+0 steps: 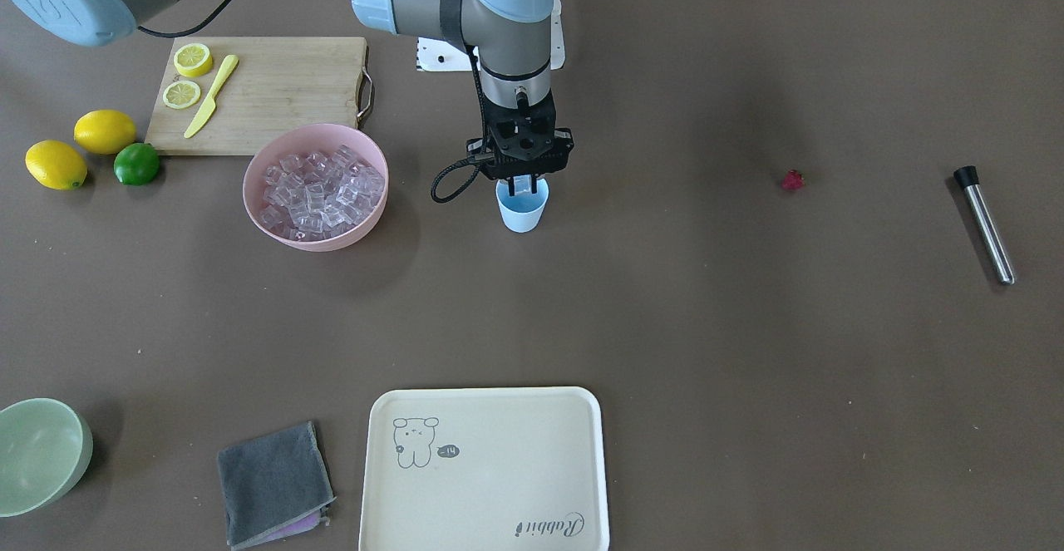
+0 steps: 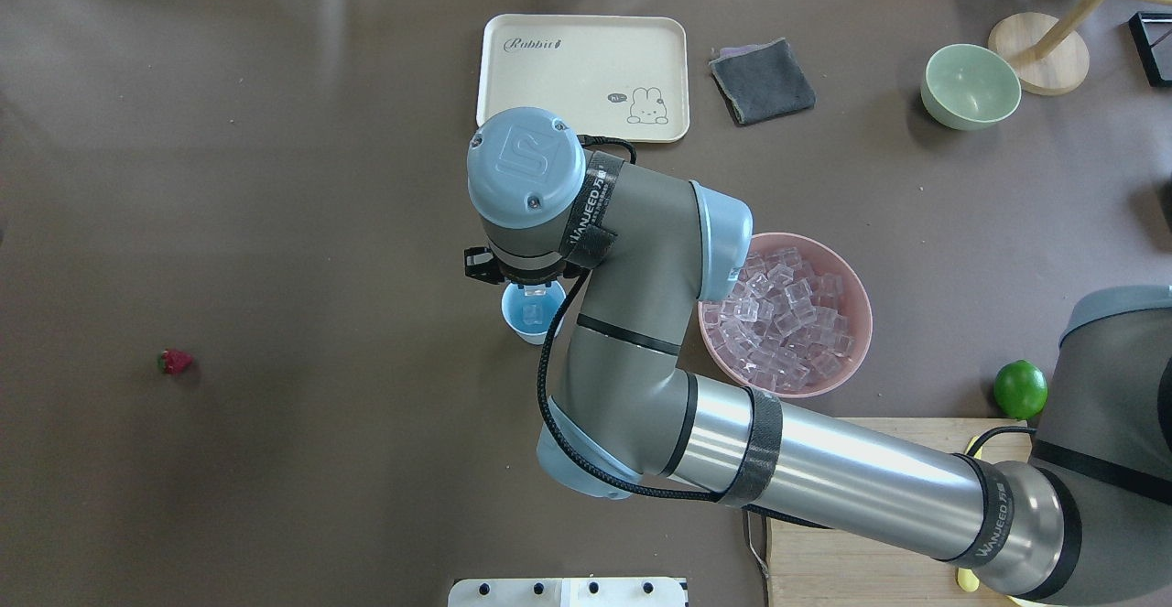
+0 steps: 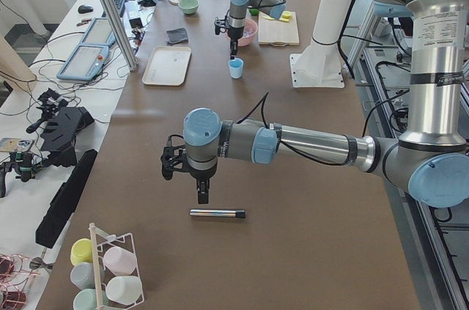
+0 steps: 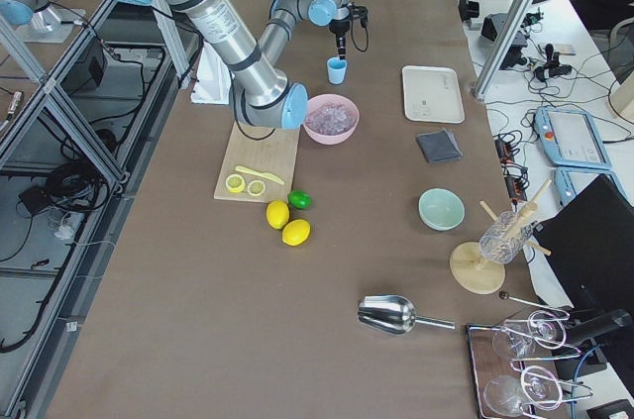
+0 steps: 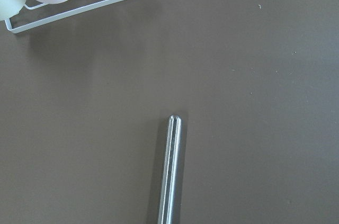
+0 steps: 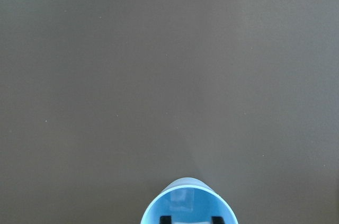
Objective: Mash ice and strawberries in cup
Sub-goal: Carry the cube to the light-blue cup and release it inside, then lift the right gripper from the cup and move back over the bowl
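Ice mostly sits heaped in the pink bowl, just beside the light-blue cup, which stands upright near the middle of the table. The right gripper hangs straight down over the cup's mouth, its tips dipping just inside the rim. From where I stand it looks to be pinching one clear cube between them, though the glassy piece is hard to make out and it may be loose.

The strawberry lies by itself on the bare brown mat, well apart from the cup. At the far end of the table the left gripper hovers well above the steel muddler, which lies flat. Whether that claw is spread or pressed together I cannot tell.

I'd judge the job is at an early stage, with ice being loaded into the cup. The berry has yet to go in, the muddler has yet to be picked up, and all of the mashing is left to do.
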